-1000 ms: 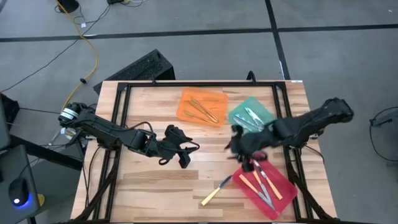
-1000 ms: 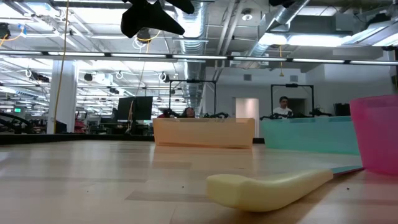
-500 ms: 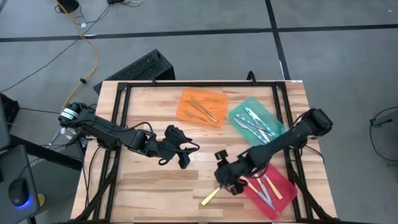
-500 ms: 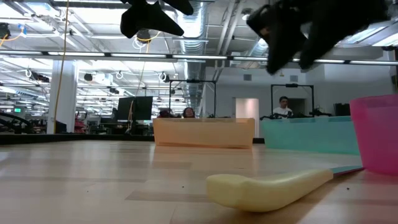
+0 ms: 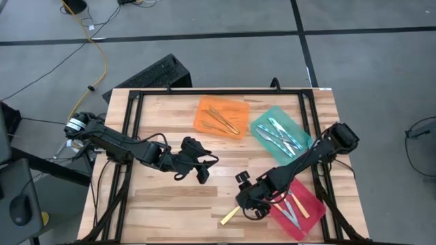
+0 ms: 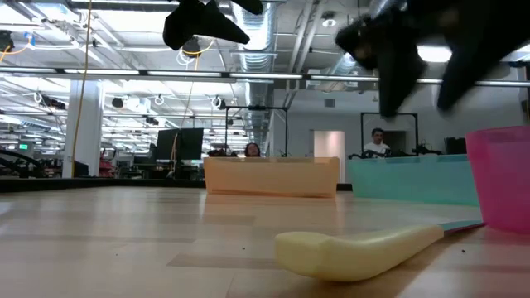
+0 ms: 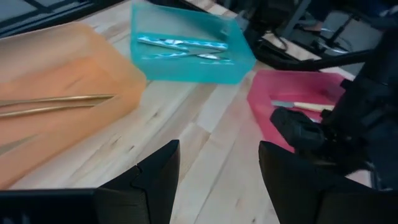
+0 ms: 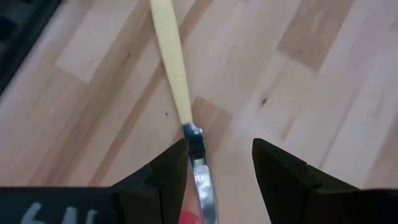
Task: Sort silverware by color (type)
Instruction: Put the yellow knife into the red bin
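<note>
Wooden desk (image 5: 163, 204) carries three trays along its right and far side: orange tray (image 5: 221, 117) with the gold pieces, teal tray (image 5: 278, 131) with the blue-handled pieces, red tray (image 5: 300, 204) at the near right corner with yellow-handled pieces. Left arm waits over mid-desk, its left tool (image 5: 204, 169) released, fingers spread, holding nothing, well apart from any utensil. Right arm reaches diagonally from the right edge down to the near centre; right tool (image 5: 251, 201) hangs just above the one stray piece, fingers parted and empty, straddling it at the joint of blade and handle in the wrist view. That piece, a yellow-handled knife (image 8: 176, 87), lies flat on the desk just beside the red tray's left corner, handle end pointing toward the near-left, blade end under the tool toward the tray. Long axis runs diagonally, crossing the finger gap roughly square. Right arm clearly nearer. Judgement: lower and close across the neck; the thin flat blade may slip or pivot.
</note>
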Controlling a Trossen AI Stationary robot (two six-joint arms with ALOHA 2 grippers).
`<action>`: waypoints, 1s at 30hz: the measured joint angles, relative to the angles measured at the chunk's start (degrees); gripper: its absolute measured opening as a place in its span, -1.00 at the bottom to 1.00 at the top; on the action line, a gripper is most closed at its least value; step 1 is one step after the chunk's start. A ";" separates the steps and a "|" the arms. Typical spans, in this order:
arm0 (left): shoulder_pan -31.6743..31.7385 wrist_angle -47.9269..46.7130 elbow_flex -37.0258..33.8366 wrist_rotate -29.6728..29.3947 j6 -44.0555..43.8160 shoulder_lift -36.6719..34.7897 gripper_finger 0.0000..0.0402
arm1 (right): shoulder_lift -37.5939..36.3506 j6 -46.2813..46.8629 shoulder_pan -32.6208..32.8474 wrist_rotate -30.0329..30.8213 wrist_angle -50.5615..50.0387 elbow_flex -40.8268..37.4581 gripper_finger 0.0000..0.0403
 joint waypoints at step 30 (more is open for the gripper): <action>-7.67 22.82 5.11 5.21 1.93 25.12 0.00 | -21.22 6.60 0.00 15.36 -13.82 13.71 -0.02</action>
